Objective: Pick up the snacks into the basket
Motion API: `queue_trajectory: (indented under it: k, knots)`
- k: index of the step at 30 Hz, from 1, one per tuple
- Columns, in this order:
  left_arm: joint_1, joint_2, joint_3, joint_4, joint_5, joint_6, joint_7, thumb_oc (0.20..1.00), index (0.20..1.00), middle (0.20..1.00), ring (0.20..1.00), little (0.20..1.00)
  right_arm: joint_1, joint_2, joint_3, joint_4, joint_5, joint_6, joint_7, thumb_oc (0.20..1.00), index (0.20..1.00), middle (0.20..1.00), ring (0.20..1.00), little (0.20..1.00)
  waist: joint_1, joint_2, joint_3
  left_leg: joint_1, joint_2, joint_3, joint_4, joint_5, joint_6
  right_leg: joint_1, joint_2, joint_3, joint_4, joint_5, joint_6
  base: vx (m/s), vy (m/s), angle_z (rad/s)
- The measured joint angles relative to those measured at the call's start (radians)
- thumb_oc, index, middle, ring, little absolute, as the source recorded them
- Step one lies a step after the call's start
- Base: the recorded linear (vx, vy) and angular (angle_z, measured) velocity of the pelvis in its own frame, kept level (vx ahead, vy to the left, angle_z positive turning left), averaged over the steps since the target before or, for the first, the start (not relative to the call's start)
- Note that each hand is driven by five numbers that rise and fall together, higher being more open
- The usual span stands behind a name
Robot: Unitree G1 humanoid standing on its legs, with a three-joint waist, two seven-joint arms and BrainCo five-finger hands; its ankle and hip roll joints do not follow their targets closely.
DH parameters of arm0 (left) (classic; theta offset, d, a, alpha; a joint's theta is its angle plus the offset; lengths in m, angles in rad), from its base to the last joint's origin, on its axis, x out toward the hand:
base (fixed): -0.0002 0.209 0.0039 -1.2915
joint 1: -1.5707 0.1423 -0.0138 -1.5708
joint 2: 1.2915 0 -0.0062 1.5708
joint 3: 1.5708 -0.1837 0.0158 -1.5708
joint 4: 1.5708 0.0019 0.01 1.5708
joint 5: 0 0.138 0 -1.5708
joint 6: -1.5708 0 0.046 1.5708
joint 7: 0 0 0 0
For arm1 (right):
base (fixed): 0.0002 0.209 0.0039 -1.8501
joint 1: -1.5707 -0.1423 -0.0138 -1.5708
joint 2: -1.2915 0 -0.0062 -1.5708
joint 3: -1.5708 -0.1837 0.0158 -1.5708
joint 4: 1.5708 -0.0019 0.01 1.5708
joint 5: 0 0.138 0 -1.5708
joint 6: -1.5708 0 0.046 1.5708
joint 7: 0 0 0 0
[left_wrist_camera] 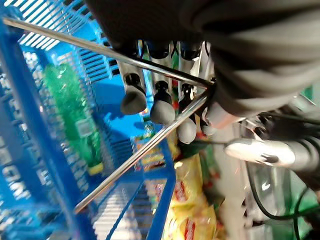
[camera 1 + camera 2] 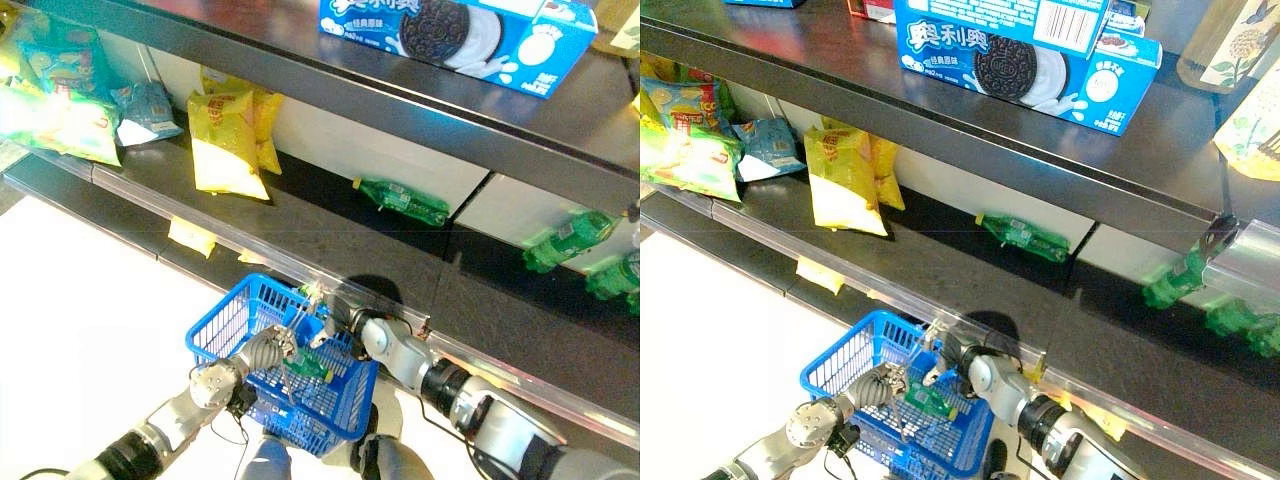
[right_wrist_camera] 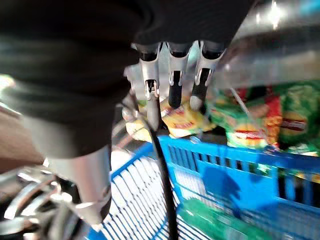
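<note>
Left hand (image 2: 268, 350) grips the blue basket (image 2: 225, 330) handle; right hand (image 3: 172, 75) hangs slack above.

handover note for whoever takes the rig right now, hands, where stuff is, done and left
Left hand: fingers curled round the blue basket's metal handle, holding it below the shelf edge.
Right hand: over the basket's far rim, fingers relaxed, holding nothing.
Done: one green bottle lies in the basket.
Left: yellow snack bags and green snack bags sit on the shelf, another green bottle on the shelf too.
</note>
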Motion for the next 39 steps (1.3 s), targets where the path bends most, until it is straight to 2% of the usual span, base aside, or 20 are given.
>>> queue_trajectory:
  k: [5, 8, 11, 13, 15, 16, 17, 18, 19, 20, 26, 27, 29, 30, 31, 32, 33, 35, 37, 39]
  knots:
    - [0.066, -0.032, 0.081, -0.009, 0.036, -0.02, 0.011, 0.2, 0.2, 0.2, 0.2, 0.2, 0.159, -0.075, -0.088, -0.14, 0.081, -0.059, -0.004, 1.0, 1.0, 1.0, 1.0, 1.0, -0.001, -0.001, -0.001, 0.0, 0.001, -0.023, -0.003, -0.002, 0.002, 0.007, -0.001, -0.013, 0.003, -0.009, 0.001, 0.01, -0.088, 0.11]
    - [0.137, -0.049, 0.159, -0.016, 0.117, -0.074, 0.013, 0.2, 0.2, 0.2, 0.2, 0.2, 0.421, -0.184, -0.244, -0.214, 0.187, -0.115, -0.001, 1.0, 1.0, 1.0, 1.0, 1.0, 0.001, 0.012, -0.006, -0.011, 0.003, -0.112, -0.036, 0.015, -0.009, 0.041, -0.01, -0.095, 0.004, -0.043, -0.005, 0.0, -0.153, 0.85]
    - [0.211, -0.043, 0.242, -0.004, 0.149, -0.103, 0.026, 0.2, 0.2, 0.2, 0.2, 0.2, 0.547, -0.213, -0.299, -0.145, 0.238, -0.129, 0.001, 1.0, 1.0, 1.0, 1.0, 1.0, 0.02, 0.022, -0.012, -0.019, 0.013, -0.156, -0.061, 0.027, -0.017, 0.055, -0.016, -0.157, 0.022, -0.087, -0.007, 0.06, -0.092, 0.94]
    - [0.249, -0.104, 0.314, 0.049, 0.153, -0.125, 0.029, 0.2, 0.2, 0.2, 0.2, 0.2, 0.624, -0.217, -0.358, -0.106, 0.261, -0.14, -0.001, 1.0, 1.0, 1.0, 1.0, 1.0, 0.017, 0.053, -0.034, -0.036, 0.009, -0.198, -0.074, 0.032, -0.021, 0.062, -0.028, -0.21, 0.027, -0.111, -0.005, 0.11, 0.009, 1.02]
    - [0.272, -0.169, 0.355, 0.12, 0.152, -0.146, 0.039, 0.2, 0.2, 0.2, 0.2, 0.2, 0.718, -0.233, -0.441, -0.082, 0.284, -0.15, 0.003, 1.0, 1.0, 1.0, 1.0, 1.0, -0.007, 0.098, -0.05, -0.059, 0.04, -0.113, -0.132, 0.035, 0.031, 0.095, -0.056, -0.259, 0.029, -0.132, -0.005, 0.02, 0.219, 1.59]
    - [0.297, -0.203, 0.38, 0.135, 0.15, -0.151, 0.044, 0.2, 0.2, 0.2, 0.2, 0.2, 0.744, -0.251, -0.449, -0.084, 0.292, -0.147, 0.009, 1.0, 1.0, 1.0, 1.0, 1.0, -0.025, 0.118, -0.066, -0.056, 0.083, -0.012, -0.139, 0.03, 0.042, 0.111, -0.07, -0.293, 0.012, -0.134, 0.001, 0.01, 0.182, 1.12]
    - [0.308, -0.221, 0.38, 0.156, 0.143, -0.153, 0.045, 0.2, 0.2, 0.2, 0.2, 0.2, 0.745, -0.26, -0.449, -0.088, 0.292, -0.148, 0.013, 1.0, 1.0, 1.0, 1.0, 1.0, -0.03, 0.135, -0.076, -0.044, 0.127, 0.147, -0.137, 0.045, 0.041, 0.124, -0.07, -0.315, 0.002, -0.129, 0.009, 0.04, 0.157, 0.85]
    - [0.309, -0.232, 0.38, 0.169, 0.139, -0.152, 0.046, 0.2, 0.2, 0.2, 0.2, 0.2, 0.743, -0.263, -0.449, -0.094, 0.292, -0.149, 0.013, 1.0, 1.0, 1.0, 1.0, 1.0, -0.029, 0.148, -0.083, -0.029, 0.142, 0.15, -0.141, 0.072, 0.049, 0.126, -0.076, -0.317, 0.002, -0.125, 0.014, 0.04, 0.157, 0.49]
    - [0.308, -0.243, 0.38, 0.19, 0.136, -0.152, 0.055, 0.2, 0.2, 0.2, 0.2, 0.2, 0.727, -0.261, -0.451, -0.095, 0.292, -0.15, 0.013, 1.0, 1.0, 1.0, 1.0, 1.0, -0.033, 0.163, -0.091, -0.025, 0.149, 0.201, -0.143, 0.115, -0.017, 0.14, -0.083, -0.339, -0.006, -0.122, 0.022, 0.11, 0.166, 0.38]
    - [0.3, -0.248, 0.381, 0.203, 0.136, -0.152, 0.058, 0.2, 0.2, 0.2, 0.2, 0.2, 0.726, -0.261, -0.451, -0.094, 0.292, -0.149, 0.012, 1.0, 1.0, 1.0, 1.0, 1.0, -0.031, 0.163, -0.091, -0.027, 0.148, 0.204, -0.138, 0.118, -0.022, 0.145, -0.09, -0.347, -0.01, -0.119, 0.028, 0.12, 0.133, 0.49]
    - [0.326, -0.232, 0.42, 0.214, 0.153, -0.151, 0.089, 0.2, 0.2, 0.2, 0.2, 0.2, 0.693, -0.244, -0.509, -0.081, 0.293, -0.148, 0.003, 1.0, 1.0, 1.0, 1.0, 1.0, -0.019, 0.125, -0.107, 0.001, 0.05, 0.222, -0.07, 0.051, 0.051, 0.253, -0.18, -0.372, -0.061, -0.098, 0.108, 0.29, 0.371, 0.38]
    - [0.347, -0.21, 0.434, 0.208, 0.156, -0.152, 0.09, 0.2, 0.2, 0.2, 0.2, 0.2, 0.694, -0.233, -0.516, -0.075, 0.293, -0.149, -0.001, 1.0, 1.0, 1.0, 1.0, 1.0, -0.01, 0.099, -0.127, 0.003, -0.003, 0.231, -0.045, 0.012, 0.082, 0.282, -0.216, -0.373, -0.058, -0.094, 0.134, 0.27, 0.516, 0.51]
    - [0.357, -0.224, 0.447, 0.248, 0.173, -0.152, 0.09, 0.2, 0.2, 0.2, 0.2, 0.2, 0.709, -0.237, -0.529, -0.068, 0.292, -0.143, -0.013, 1.0, 1.0, 1.0, 1.0, 1.0, -0.039, 0.106, -0.149, 0.012, -0.053, 0.216, -0.001, -0.03, 0.133, 0.248, -0.271, -0.302, 0.09, -0.076, 0.109, 0.24, 0.43, 0.71]
    - [0.37, -0.222, 0.455, 0.253, 0.176, -0.152, 0.093, 0.2, 0.2, 0.2, 0.2, 0.2, 0.715, -0.237, -0.53, -0.087, 0.292, -0.144, -0.018, 1.0, 1.0, 1.0, 1.0, 1.0, -0.062, 0.112, -0.168, 0.012, -0.068, 0.199, -0.016, -0.026, 0.157, 0.189, -0.268, -0.193, 0.165, -0.034, 0.068, 0.3, 0.275, 0.58]
    - [0.366, -0.217, 0.47, 0.252, 0.176, -0.152, 0.095, 0.2, 0.2, 0.2, 0.2, 0.2, 0.718, -0.228, -0.534, -0.085, 0.293, -0.144, -0.019, 1.0, 1.0, 1.0, 1.0, 1.0, -0.068, 0.112, -0.168, 0.019, -0.072, 0.172, -0.036, -0.014, 0.169, 0.138, -0.209, -0.075, 0.242, -0.053, 0.076, 0.21, 0.158, 0.45]
    - [0.361, -0.216, 0.473, 0.254, 0.178, -0.151, 0.097, 0.2, 0.2, 0.2, 0.2, 0.2, 0.731, -0.224, -0.535, -0.078, 0.295, -0.148, -0.019, 1.0, 1.0, 1.0, 1.0, 1.0, -0.08, 0.113, -0.167, 0.023, -0.075, 0.136, -0.042, -0.001, 0.178, 0.115, -0.15, -0.009, 0.275, -0.075, 0.078, 0.3, 0.173, 0.6]
    - [0.358, -0.198, 0.475, 0.254, 0.182, -0.151, 0.097, 0.2, 0.2, 0.2, 0.2, 0.2, 0.718, -0.204, -0.538, -0.054, 0.304, -0.147, -0.02, 1.0, 1.0, 1.0, 1.0, 1.0, -0.092, 0.123, -0.168, 0.037, -0.066, 0.085, -0.089, 0.038, 0.17, 0.092, -0.022, 0.082, 0.313, -0.111, 0.086, 0.29, 0.098, 0.64]
    - [0.351, -0.188, 0.472, 0.259, 0.183, -0.15, 0.101, 0.2, 0.2, 0.2, 0.2, 0.2, 0.732, -0.209, -0.541, -0.05, 0.311, -0.148, -0.019, 1.0, 1.0, 1.0, 1.0, 1.0, -0.11, 0.114, -0.16, 0.062, -0.098, 0.023, -0.123, 0.049, 0.191, 0.032, 0.048, 0.075, 0.303, -0.145, 0.065, 0.35, 0.055, 0.49]
    - [0.338, -0.202, 0.463, 0.279, 0.185, -0.148, 0.099, 0.2, 0.2, 0.2, 0.2, 0.2, 0.736, -0.214, -0.557, -0.049, 0.321, -0.149, -0.021, 1.0, 1.0, 1.0, 1.0, 1.0, -0.13, 0.134, -0.146, 0.085, -0.107, -0.05, -0.134, 0.051, 0.181, -0.03, 0.15, 0.047, 0.157, -0.152, 0.056, 0.5, -0.054, 0.52]
    - [0.278, -0.241, 0.458, 0.342, 0.186, -0.145, 0.098, 0.2, 0.2, 0.2, 0.2, 0.2, 0.777, -0.214, -0.562, -0.047, 0.354, -0.149, -0.023, 1.0, 1.0, 1.0, 1.0, 1.0, -0.196, 0.147, -0.136, 0.112, -0.128, -0.141, -0.154, 0.033, 0.156, -0.079, 0.206, 0.114, -0.123, -0.087, 0.076, 0.56, -0.101, 1.48]
